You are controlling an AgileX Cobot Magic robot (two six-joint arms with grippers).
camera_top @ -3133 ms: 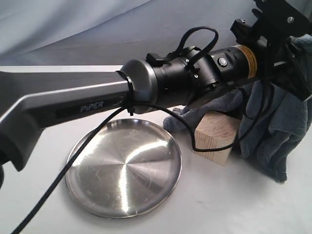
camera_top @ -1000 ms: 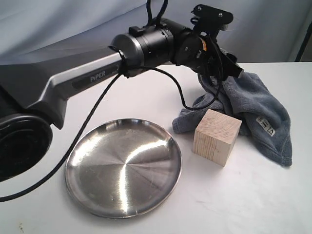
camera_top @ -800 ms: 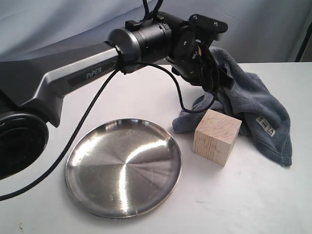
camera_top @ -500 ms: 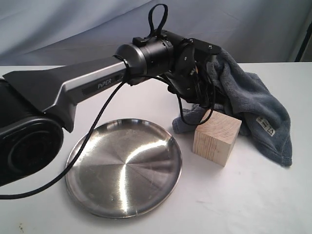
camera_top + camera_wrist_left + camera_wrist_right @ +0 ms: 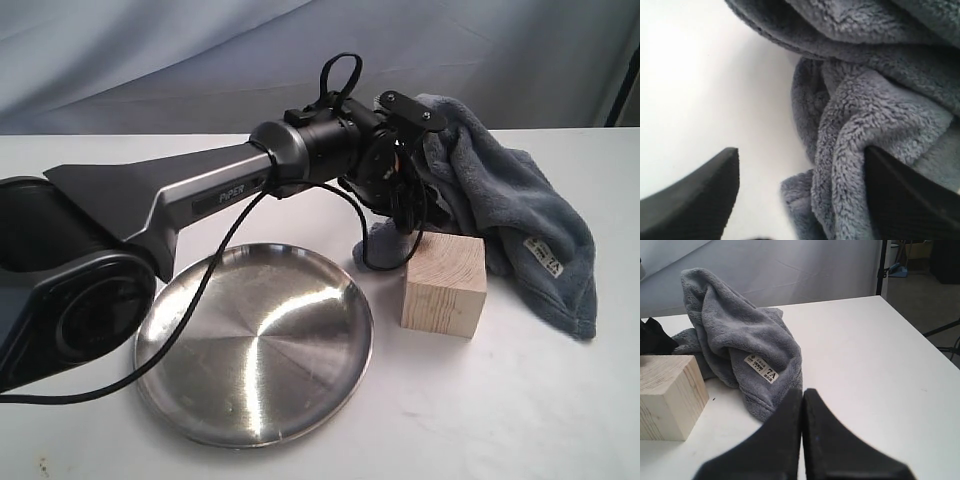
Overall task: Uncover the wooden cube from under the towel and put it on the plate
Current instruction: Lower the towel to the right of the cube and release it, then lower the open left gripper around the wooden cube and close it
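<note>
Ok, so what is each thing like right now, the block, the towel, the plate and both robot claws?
plate: empty, flat on the table.
wooden cube: uncovered, standing on the table beside the plate, not on it.
towel: bunched up behind the cube, off it.
left gripper: open, with towel folds between its fingers.
right gripper: shut, holding nothing.

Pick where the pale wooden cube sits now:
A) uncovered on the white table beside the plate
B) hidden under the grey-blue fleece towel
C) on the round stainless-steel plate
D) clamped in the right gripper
A: the pale wooden cube stands bare on the white table, apart from the round stainless-steel plate, with the grey-blue fleece towel heaped behind it.
</note>
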